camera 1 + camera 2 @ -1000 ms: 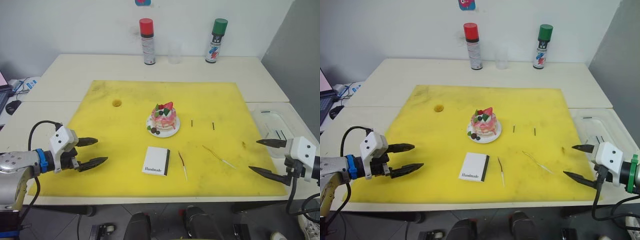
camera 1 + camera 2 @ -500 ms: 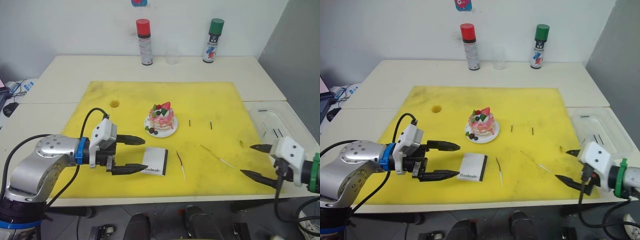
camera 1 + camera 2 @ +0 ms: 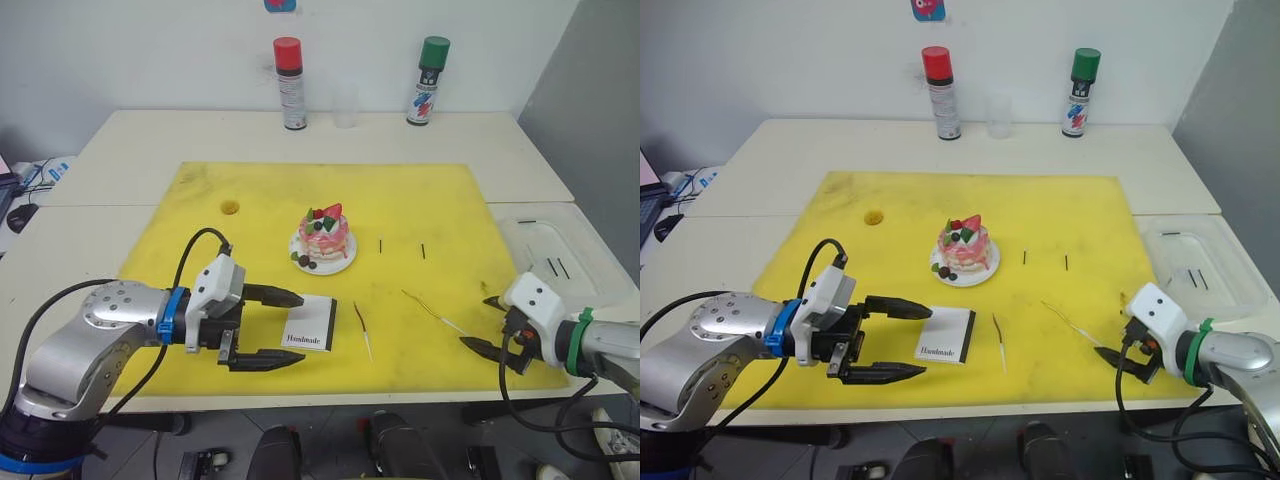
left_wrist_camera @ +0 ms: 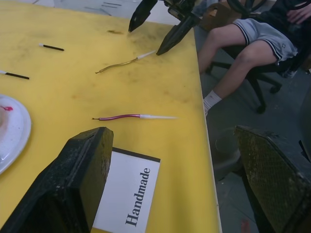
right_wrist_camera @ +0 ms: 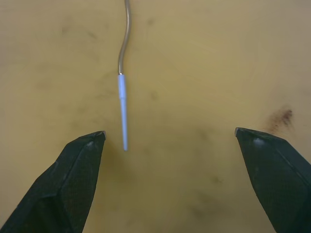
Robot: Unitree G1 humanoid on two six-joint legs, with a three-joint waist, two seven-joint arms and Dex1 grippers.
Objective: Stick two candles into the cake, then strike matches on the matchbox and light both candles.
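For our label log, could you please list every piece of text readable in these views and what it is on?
"Handmade": black lettering on the white matchbox, lying on the yellow mat.
Red-capped spray can: label print too small to read.
Green-capped spray can: label print too small to read.

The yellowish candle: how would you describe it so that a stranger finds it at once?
Find the yellow mat and its cake. Toward the right gripper from the cake lies the yellowish candle, its pale end nearest that open gripper. The other candle, beside the matchbox, is dark red; the two matches are short and black.
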